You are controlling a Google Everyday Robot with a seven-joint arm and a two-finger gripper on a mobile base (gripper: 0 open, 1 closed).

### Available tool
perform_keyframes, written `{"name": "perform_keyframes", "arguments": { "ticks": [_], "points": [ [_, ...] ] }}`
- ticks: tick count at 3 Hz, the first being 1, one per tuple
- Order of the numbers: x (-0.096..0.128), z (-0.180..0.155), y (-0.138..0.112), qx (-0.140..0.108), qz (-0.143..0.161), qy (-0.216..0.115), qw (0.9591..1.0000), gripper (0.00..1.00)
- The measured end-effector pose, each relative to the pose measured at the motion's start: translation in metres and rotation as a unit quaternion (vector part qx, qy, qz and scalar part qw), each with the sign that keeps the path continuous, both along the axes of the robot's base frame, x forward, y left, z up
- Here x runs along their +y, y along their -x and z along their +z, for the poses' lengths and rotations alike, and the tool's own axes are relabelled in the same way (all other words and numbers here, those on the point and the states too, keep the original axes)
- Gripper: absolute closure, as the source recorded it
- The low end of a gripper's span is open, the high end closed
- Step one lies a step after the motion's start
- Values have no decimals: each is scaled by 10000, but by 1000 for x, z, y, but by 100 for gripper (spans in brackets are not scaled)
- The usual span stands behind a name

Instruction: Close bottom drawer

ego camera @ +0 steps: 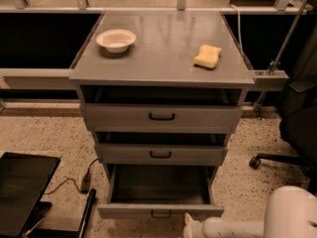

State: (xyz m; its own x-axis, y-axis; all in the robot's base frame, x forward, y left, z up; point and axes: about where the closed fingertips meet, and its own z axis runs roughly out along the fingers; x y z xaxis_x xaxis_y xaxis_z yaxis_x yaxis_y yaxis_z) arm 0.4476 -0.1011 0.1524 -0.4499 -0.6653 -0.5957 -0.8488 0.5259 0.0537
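Observation:
The bottom drawer (159, 210) is the lowest of three in the grey metal cabinet (161, 76). It stands pulled out, and its bare grey inside (159, 182) shows. Its flat front carries a small black loop handle (160, 214). My gripper (190, 225) is at the bottom edge of the camera view, at the end of the white arm (257, 222). It sits just right of the handle, right at the drawer front. The two drawers above are slightly ajar.
A white bowl (116, 39) and a yellow sponge (208, 56) lie on the cabinet top. A black flat case (22, 190) and a cable (74, 180) lie on the speckled floor at left. An office chair base (277, 160) stands at right.

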Motion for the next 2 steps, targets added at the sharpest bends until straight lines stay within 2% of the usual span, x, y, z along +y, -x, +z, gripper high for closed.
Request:
{"name": "perform_keyframes", "arguments": {
  "ticks": [1,2],
  "points": [
    [0,10,-22,-123,18,-41,9999,0],
    [13,24,-71,-327,73,-63,9994,0]
  ]
}}
